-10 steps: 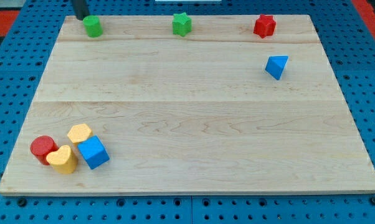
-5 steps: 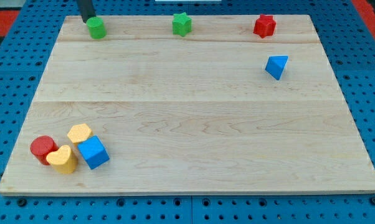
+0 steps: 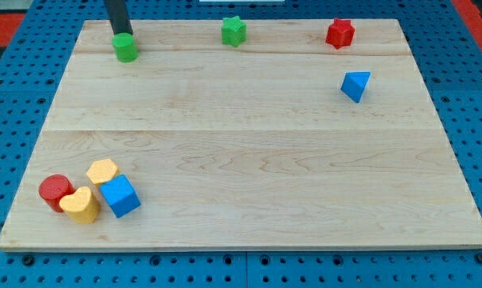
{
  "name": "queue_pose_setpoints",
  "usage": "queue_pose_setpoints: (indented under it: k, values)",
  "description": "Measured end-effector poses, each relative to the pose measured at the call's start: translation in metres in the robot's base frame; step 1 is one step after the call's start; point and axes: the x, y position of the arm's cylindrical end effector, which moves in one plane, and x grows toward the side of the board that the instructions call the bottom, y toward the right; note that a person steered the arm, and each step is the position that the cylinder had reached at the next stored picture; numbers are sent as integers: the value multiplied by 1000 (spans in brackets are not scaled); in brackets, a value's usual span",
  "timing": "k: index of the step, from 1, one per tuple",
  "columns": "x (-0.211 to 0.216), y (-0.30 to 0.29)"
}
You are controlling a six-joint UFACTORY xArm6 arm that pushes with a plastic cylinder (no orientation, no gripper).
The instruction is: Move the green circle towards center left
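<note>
The green circle (image 3: pixel 126 48) is a short green cylinder near the top left of the wooden board (image 3: pixel 241 160). My tip (image 3: pixel 122 35) comes down from the view's top and touches the circle's upper edge, just above it. The circle sits near the seam below the board's top plank.
A green star (image 3: pixel 234 30) and a red star (image 3: pixel 340 34) lie along the top edge. A blue triangular block (image 3: pixel 355 85) is at the right. At the bottom left cluster a red cylinder (image 3: pixel 55 190), a yellow heart (image 3: pixel 82 205), a yellow block (image 3: pixel 102 172) and a blue cube (image 3: pixel 119 196).
My tip has moved down and slightly right, pushing the green circle down the board from the top edge. The other blocks have not moved.
</note>
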Motion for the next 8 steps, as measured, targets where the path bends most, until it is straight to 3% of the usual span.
queue_pose_setpoints:
  k: [4, 8]
  values:
    - [54, 24]
    - [104, -17]
